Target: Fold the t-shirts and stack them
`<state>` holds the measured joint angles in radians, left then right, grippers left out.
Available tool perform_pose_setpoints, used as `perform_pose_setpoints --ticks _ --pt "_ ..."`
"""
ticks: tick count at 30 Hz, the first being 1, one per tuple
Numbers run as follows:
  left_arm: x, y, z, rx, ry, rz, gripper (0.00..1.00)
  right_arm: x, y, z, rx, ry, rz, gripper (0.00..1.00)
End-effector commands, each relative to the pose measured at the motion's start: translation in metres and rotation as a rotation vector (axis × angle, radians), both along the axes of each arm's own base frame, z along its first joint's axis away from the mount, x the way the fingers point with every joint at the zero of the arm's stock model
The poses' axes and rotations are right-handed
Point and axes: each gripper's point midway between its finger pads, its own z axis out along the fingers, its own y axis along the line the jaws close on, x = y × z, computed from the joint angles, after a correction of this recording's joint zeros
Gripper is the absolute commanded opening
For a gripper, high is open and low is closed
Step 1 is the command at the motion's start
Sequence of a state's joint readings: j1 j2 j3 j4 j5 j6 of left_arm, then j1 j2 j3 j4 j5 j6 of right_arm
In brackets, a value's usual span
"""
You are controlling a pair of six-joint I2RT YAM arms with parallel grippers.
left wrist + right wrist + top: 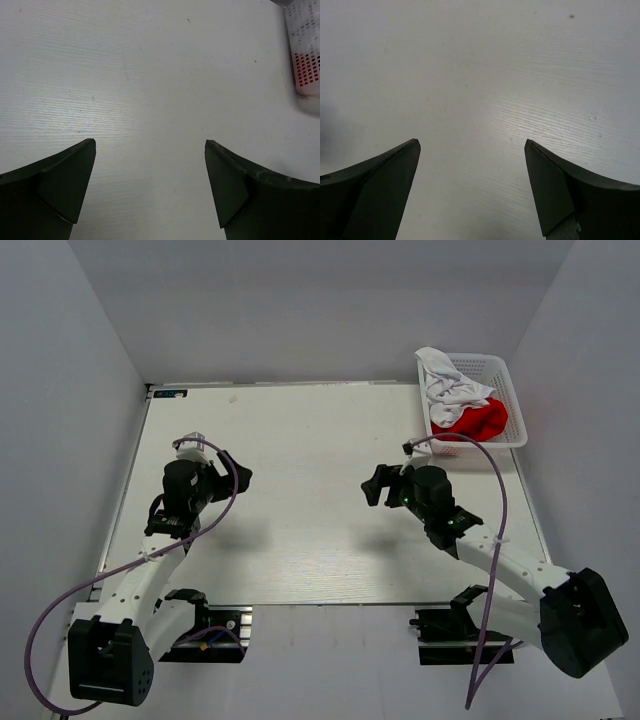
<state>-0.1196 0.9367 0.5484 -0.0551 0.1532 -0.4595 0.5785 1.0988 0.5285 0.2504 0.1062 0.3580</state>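
Observation:
Both t-shirts lie crumpled in the white lattice basket (508,390) at the table's far right corner. The white t-shirt (445,388) spills over the basket's left rim, and the red t-shirt (485,421) is bunched beside it. My left gripper (232,476) hovers over the left half of the table, open and holding nothing. In the left wrist view its fingers (65,180) stand wide over bare tabletop. My right gripper (377,485) is open near the table's middle, a little in front of the basket. Its wrist view shows only bare table between the fingers (555,185).
The pale wood-grain table (300,440) is enclosed by grey walls on the left, back and right. The basket's side (306,55) shows at the right edge of the left wrist view, with red visible through the lattice. Purple cables loop from both arms.

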Motion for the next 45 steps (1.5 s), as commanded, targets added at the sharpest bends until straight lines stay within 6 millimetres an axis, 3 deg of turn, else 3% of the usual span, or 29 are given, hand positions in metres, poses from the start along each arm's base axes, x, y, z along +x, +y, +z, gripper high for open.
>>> perform_pose_setpoints --ticks 1,4,5,6,7,8,9,11,12,13,14,15,16,18,20,21,24,25,26,27,28,29,32,33,34,36,38,39,45 --pt "0.0 0.002 0.003 0.01 -0.022 0.003 1.0 0.008 -0.005 0.032 0.045 -0.124 -0.037 0.9" --pt "-0.001 -0.003 0.006 0.0 -0.021 -0.023 1.0 0.023 -0.024 0.044 0.009 -0.146 -0.163 0.9" --pt "-0.002 -0.003 0.008 -0.001 -0.03 -0.023 1.0 0.023 -0.032 0.035 -0.04 -0.11 -0.199 0.9" --pt "-0.001 -0.003 0.01 -0.002 -0.039 -0.023 1.0 0.037 -0.032 0.052 -0.044 -0.125 -0.24 0.9" --pt "-0.001 -0.003 0.013 -0.003 -0.048 -0.023 1.0 0.046 -0.05 0.054 -0.085 -0.129 -0.352 0.9" --pt "-0.001 -0.003 0.013 -0.003 -0.048 -0.023 1.0 0.049 -0.059 0.044 -0.131 -0.086 -0.4 0.9" --pt "-0.002 -0.003 0.016 -0.004 -0.059 -0.023 1.0 0.061 -0.061 0.06 -0.137 -0.081 -0.454 0.9" --pt "-0.002 -0.001 0.012 0.0 -0.05 -0.014 1.0 0.074 -0.069 0.061 -0.208 -0.069 -0.469 0.9" --pt "-0.002 -0.001 0.012 0.0 -0.05 -0.014 1.0 0.083 -0.063 0.077 -0.195 -0.09 -0.451 0.9" --pt "-0.002 -0.001 0.012 0.0 -0.05 -0.014 1.0 0.084 -0.067 0.047 -0.282 0.01 -0.451 0.9" --pt "-0.002 -0.001 0.012 0.0 -0.05 -0.014 1.0 0.091 -0.077 0.056 -0.286 0.04 -0.5 0.9" --pt "-0.004 -0.001 0.01 0.001 -0.041 -0.014 1.0 0.092 -0.085 0.051 -0.302 0.085 -0.545 0.9" --pt "-0.004 -0.001 0.01 0.001 -0.041 -0.014 1.0 0.109 -0.082 0.06 -0.292 0.085 -0.568 0.9" --pt "-0.004 -0.002 0.008 -0.002 -0.04 -0.023 1.0 0.12 -0.106 0.055 -0.302 0.127 -0.628 0.9" --pt "-0.004 -0.002 0.005 -0.001 -0.03 -0.023 1.0 0.136 -0.124 0.069 -0.265 0.135 -0.674 0.9" --pt "-0.002 -0.003 0.007 -0.001 -0.031 -0.023 1.0 0.138 -0.141 0.062 -0.266 0.174 -0.717 0.9" --pt "-0.003 -0.002 0.004 0.008 -0.022 -0.026 1.0 0.157 -0.184 0.071 -0.249 0.229 -0.805 0.9" --pt "-0.003 -0.002 0.001 0.009 -0.012 -0.026 1.0 0.169 -0.186 0.063 -0.264 0.256 -0.808 0.9" --pt "-0.003 -0.002 0.001 0.009 -0.012 -0.026 1.0 0.174 -0.193 0.072 -0.263 0.259 -0.826 0.9" --pt "-0.003 -0.002 0.001 0.009 -0.012 -0.026 1.0 0.175 -0.209 0.067 -0.286 0.289 -0.848 0.9" --pt "-0.003 -0.002 0.001 0.009 -0.012 -0.026 1.0 0.186 -0.211 0.054 -0.297 0.323 -0.84 0.9" --pt "-0.002 -0.002 -0.002 0.01 -0.003 -0.026 1.0 0.195 -0.212 0.062 -0.275 0.314 -0.833 0.9" --pt "-0.001 -0.001 -0.005 0.015 0.009 -0.018 1.0 0.214 -0.229 0.045 -0.279 0.372 -0.83 0.9" --pt "0.001 0.001 -0.005 0.019 0.01 -0.01 1.0 0.219 -0.227 0.029 -0.283 0.41 -0.819 0.9" --pt "0.001 0.001 -0.005 0.019 0.01 -0.01 1.0 0.223 -0.233 0.031 -0.276 0.413 -0.828 0.9" --pt "0.002 0.0 -0.008 0.02 0.019 -0.01 1.0 0.235 -0.234 0.012 -0.268 0.441 -0.825 0.9" --pt "0.003 0.002 -0.011 0.025 0.028 -0.001 1.0 0.246 -0.23 0.012 -0.236 0.432 -0.813 0.9" --pt "0.003 0.004 -0.011 0.029 0.027 0.008 1.0 0.253 -0.245 -0.005 -0.23 0.459 -0.829 0.9" --pt "0.008 0.005 -0.025 0.04 0.079 0.017 1.0 0.269 -0.254 -0.051 -0.164 0.525 -0.836 0.9"
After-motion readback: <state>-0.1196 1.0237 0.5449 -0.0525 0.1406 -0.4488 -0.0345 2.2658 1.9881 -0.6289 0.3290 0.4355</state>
